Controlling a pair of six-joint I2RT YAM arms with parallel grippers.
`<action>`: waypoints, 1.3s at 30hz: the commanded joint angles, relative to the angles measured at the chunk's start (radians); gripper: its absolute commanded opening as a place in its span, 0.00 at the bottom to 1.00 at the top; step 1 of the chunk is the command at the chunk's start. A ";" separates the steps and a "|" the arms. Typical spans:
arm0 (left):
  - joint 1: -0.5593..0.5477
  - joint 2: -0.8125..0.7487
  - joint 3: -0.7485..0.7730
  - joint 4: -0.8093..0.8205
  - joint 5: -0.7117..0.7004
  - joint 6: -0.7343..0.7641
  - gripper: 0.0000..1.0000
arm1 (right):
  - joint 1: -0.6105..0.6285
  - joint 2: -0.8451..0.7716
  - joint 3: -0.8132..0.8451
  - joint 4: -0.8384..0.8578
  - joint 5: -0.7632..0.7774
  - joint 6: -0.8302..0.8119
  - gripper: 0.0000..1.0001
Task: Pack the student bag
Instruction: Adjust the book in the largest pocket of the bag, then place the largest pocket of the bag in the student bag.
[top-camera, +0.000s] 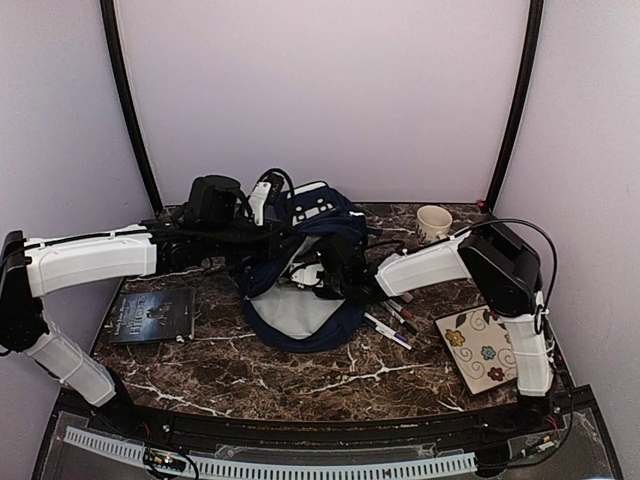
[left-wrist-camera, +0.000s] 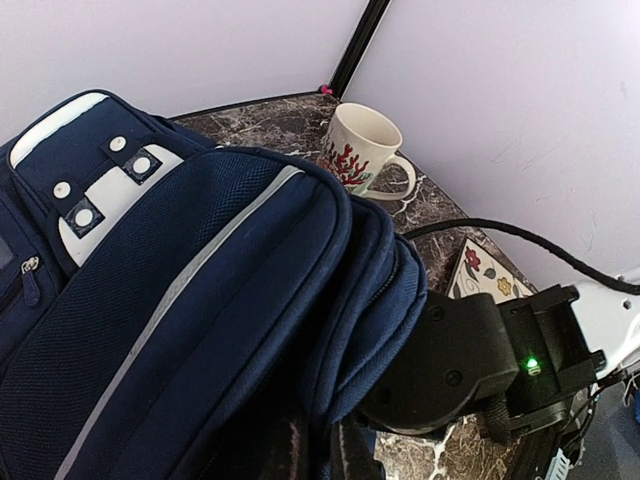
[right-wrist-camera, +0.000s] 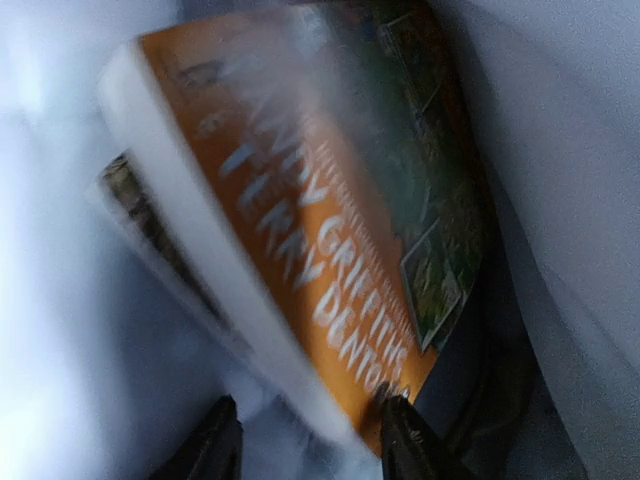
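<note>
The student bag (top-camera: 332, 216), navy with a grey stripe and a white slotted patch, lies mid-table with its light grey lining (top-camera: 298, 314) open toward the front. My left gripper (top-camera: 258, 222) is at the bag's top edge, shut on the fabric. In the left wrist view the bag (left-wrist-camera: 200, 280) fills the left and middle of the frame and the fingertips show at the bottom. My right gripper (top-camera: 335, 280) reaches inside the bag. In the right wrist view it (right-wrist-camera: 310, 445) stands open around the near corner of an orange book (right-wrist-camera: 330, 230). The right finger touches the cover and the left finger is apart from the page edge.
A cream mug (top-camera: 433, 222) with a red pattern stands at the back right, close to the bag (left-wrist-camera: 360, 150). A dark book (top-camera: 152, 316) lies front left. Several pens (top-camera: 392, 325) and a floral square pad (top-camera: 480, 348) lie to the right of the bag.
</note>
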 joint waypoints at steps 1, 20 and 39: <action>-0.008 0.013 0.070 -0.011 -0.019 -0.031 0.00 | 0.021 -0.139 -0.038 -0.136 -0.122 0.069 0.52; 0.074 0.382 0.285 -0.202 0.036 0.019 0.00 | 0.091 -0.371 -0.161 -0.703 -0.759 0.315 0.47; 0.345 -0.168 0.039 -0.766 -0.446 -0.272 0.85 | 0.076 -0.373 -0.110 -0.687 -0.893 0.394 0.45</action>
